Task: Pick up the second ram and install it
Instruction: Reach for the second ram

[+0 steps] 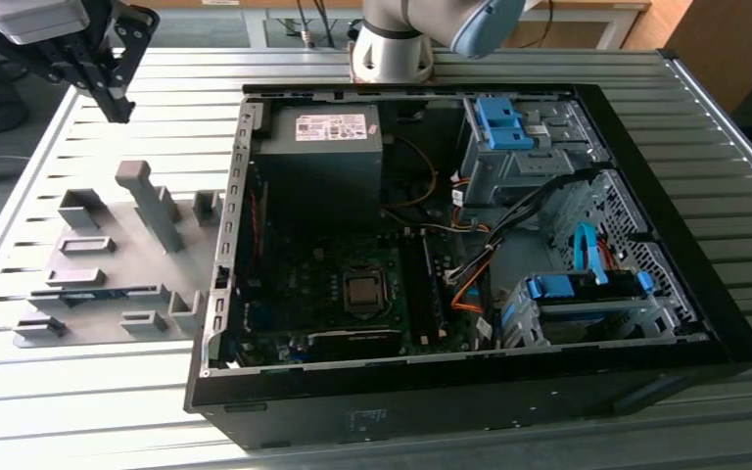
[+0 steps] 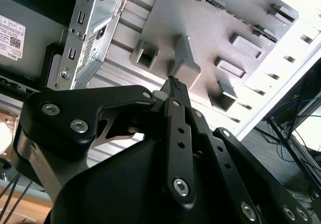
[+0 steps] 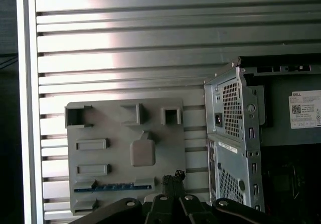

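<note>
The gripper (image 1: 117,106) hangs at eleven o'clock in the exterior view, above the table (image 1: 89,411) and well apart from the open case (image 1: 481,411); its upper body is cut off by the frame edge. Its fingers are pressed together with nothing between them, as both wrist views show (image 2: 173,82) (image 3: 174,176). The ram (image 1: 89,292) lies on edge in a slot of the grey fixture (image 1: 115,264), at nine o'clock of the case in the exterior view. In the first wrist view it is a thin blue-green strip (image 3: 113,187) near the fingertips. Its chips and sticker cannot be made out. The gripper's black linkage hides part of the fixture (image 3: 115,156) beside it.
</note>
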You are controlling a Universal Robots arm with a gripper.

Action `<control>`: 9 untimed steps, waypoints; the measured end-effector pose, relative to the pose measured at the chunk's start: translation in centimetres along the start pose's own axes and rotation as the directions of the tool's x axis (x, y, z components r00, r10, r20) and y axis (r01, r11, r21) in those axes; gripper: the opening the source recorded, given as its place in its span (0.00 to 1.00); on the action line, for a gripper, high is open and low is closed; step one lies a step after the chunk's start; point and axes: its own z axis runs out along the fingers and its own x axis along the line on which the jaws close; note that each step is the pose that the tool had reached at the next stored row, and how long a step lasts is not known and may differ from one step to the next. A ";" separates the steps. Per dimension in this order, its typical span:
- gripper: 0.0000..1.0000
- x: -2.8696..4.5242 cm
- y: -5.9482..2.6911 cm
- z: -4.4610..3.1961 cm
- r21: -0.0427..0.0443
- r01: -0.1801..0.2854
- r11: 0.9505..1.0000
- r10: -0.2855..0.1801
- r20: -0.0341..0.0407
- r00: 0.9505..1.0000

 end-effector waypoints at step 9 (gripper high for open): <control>0.10 1.00 -0.53 -0.05 0.000 0.000 1.000 0.000 0.000 1.000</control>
